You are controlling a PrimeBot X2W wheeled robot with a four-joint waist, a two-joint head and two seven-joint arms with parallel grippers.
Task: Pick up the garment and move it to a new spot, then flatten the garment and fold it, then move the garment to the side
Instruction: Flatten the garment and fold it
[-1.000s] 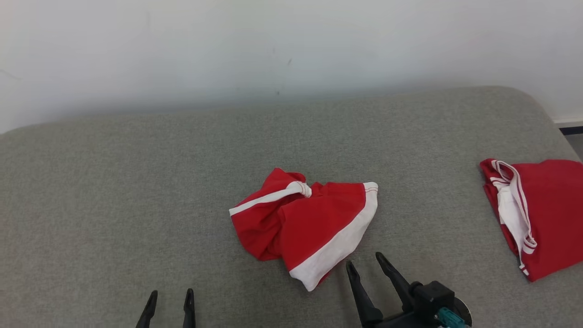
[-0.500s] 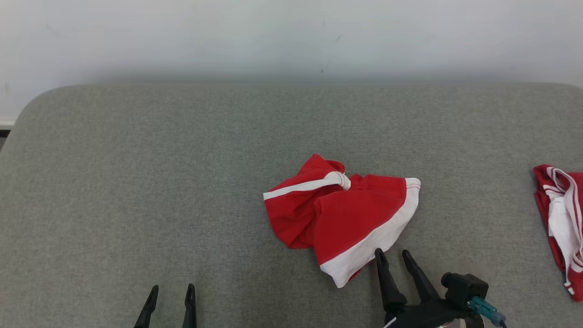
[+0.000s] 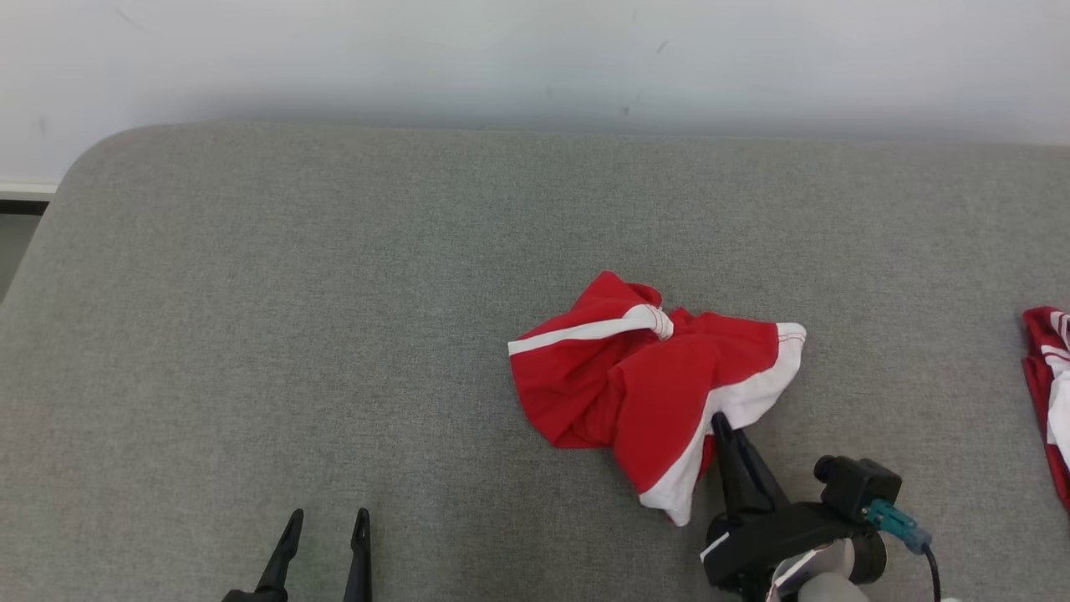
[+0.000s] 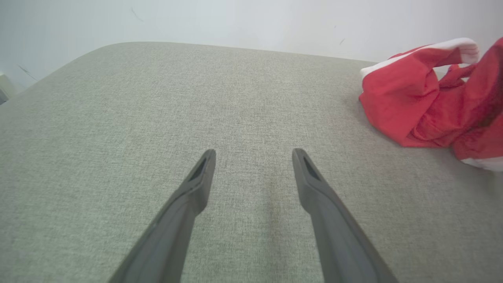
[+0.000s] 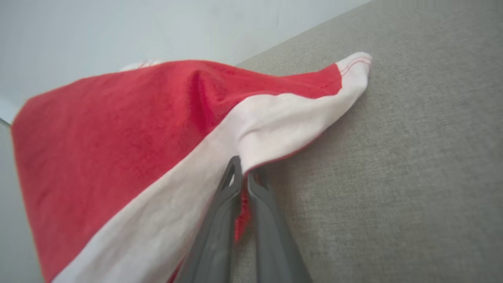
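Right hand (image 3: 720, 422) pinching the white hem of the garment (image 3: 623, 385), crumpled right of centre on the table (image 3: 334, 293). Bulk lies up-left of it; left hand (image 3: 328, 522), spread, is farther off.

The garment (image 3: 660, 393) is soft, matt red cloth with a white band, fine-knit and loosely creased. The pad (image 3: 334, 293) beneath is grey woven fabric, coarser in grain, matt and faintly fuzzy. At 12 o'clock the wall (image 3: 418, 58) is smooth, matt and pale, with a few dark scuffs. The left gripper (image 3: 329, 514) and right gripper (image 3: 719, 415) look like smooth, dark, matt plastic. At 5 o'clock a teal plug (image 3: 894, 518) looks like plastic. At 3 o'clock, another cloth (image 3: 1036, 351) is the same matt red and white.
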